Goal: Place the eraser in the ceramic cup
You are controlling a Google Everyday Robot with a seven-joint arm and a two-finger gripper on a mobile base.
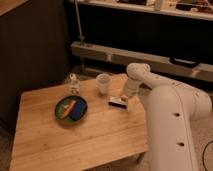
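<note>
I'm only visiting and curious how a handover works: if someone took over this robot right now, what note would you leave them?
Tool: open, down at the table's right side, right next to the eraser; it holds nothing.
Eraser: lies flat on the table, to the right of the ceramic cup and apart from it.
Cup: upright near the far edge.
Done: the tool is at the eraser.
Left: grasp, lift, carry over the cup, release.
Not part of the job: green plate and small white bottle, further left.

Gripper point(126, 102) (beside eraser point(117, 102)) faces open tabletop point(95, 127) toward ceramic cup point(103, 83).
</note>
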